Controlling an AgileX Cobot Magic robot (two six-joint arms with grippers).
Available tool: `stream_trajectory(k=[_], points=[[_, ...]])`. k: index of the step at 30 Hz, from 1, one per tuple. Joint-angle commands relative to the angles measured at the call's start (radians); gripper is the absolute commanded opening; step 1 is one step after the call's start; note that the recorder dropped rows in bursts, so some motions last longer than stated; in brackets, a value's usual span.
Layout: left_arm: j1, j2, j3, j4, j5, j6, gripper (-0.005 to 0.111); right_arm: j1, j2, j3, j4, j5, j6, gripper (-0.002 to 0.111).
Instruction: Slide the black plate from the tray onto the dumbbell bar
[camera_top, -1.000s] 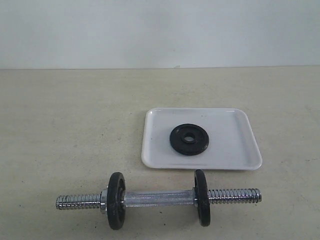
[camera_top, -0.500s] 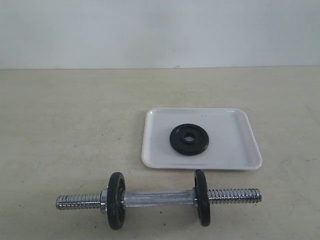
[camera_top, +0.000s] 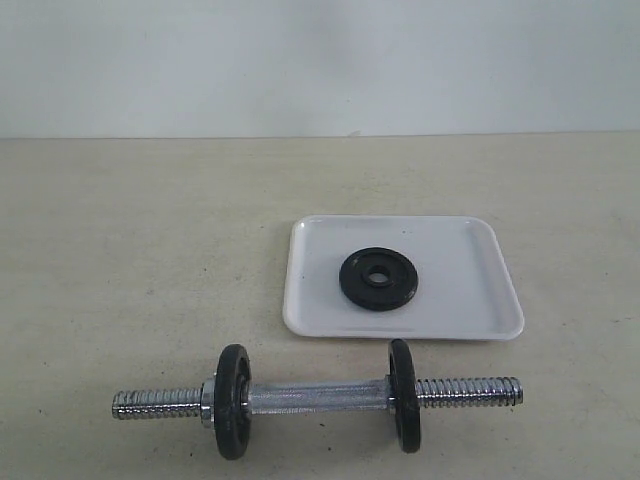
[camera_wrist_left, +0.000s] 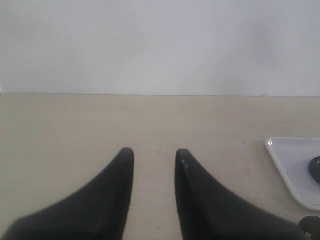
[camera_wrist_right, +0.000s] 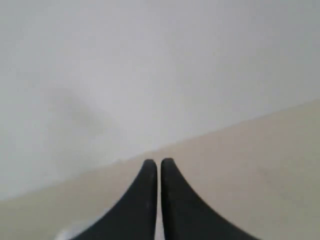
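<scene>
The black plate (camera_top: 380, 280) lies flat in the tray (camera_top: 465, 300), on the right arm's side beyond the dumbbell bar (camera_top: 320, 397), whose long axis runs side to side; the right gripper (camera_wrist_right: 159, 162), closed on nothing, is probably nearer than the left gripper (camera_wrist_left: 155, 152), parted and empty.

This looks like a plain lab or test bench set up for manipulation trials rather than a home or a gym. A flat beige tabletop (camera_top: 150, 250) with faint specks fills the lower two thirds of the exterior frame, and a blank white wall (camera_top: 320, 60) closes off the upper third. On it a few props lie neatly spaced: a white tray (camera_top: 460, 290) right of centre carrying a black plate (camera_top: 400, 285), and a chrome dumbbell bar (camera_top: 310, 397) lying crosswise near the lower edge.
</scene>
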Motion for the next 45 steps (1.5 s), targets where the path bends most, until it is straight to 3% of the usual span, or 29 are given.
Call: stream_trajectory(k=[1,4,10,15,18,23,25,33,42,45], points=[[-0.011,0.001,0.003,-0.011,0.003,0.001,0.027,0.002,-0.004,-0.001,0.183,-0.208,0.125,0.001],[-0.011,0.001,0.003,-0.011,0.003,0.001,0.027,0.002,-0.004,-0.001,0.280,-0.323,0.302,0.001],[-0.011,0.001,0.003,-0.011,0.003,0.001,0.027,0.002,-0.004,-0.001,0.286,-0.390,0.816,0.001],[-0.011,0.001,0.003,-0.011,0.003,0.001,0.027,0.002,-0.004,-0.001,0.213,-0.412,1.018,0.001],[-0.011,0.001,0.003,-0.011,0.003,0.001,0.027,0.002,-0.004,-0.001,0.012,-0.522,1.072,0.001],[-0.011,0.001,0.003,-0.011,0.003,0.001,0.027,0.002,-0.004,-0.001,-0.391,-0.935,1.077,0.001],[-0.011,0.001,0.003,-0.011,0.003,0.001,0.027,0.002,-0.004,-0.033,-0.529,-0.989,1.067,0.001],[-0.011,0.001,0.003,-0.011,0.003,0.001,0.027,0.002,-0.004,-0.322,-0.997,-0.797,1.212,0.001],[-0.011,0.001,0.003,-0.011,0.003,0.001,0.027,0.002,0.056,-0.717,-1.855,-0.723,1.644,0.001],[-0.011,0.001,0.003,-0.011,0.003,0.001,0.027,0.011,0.088,-0.803,-1.885,-0.713,1.684,0.001]])
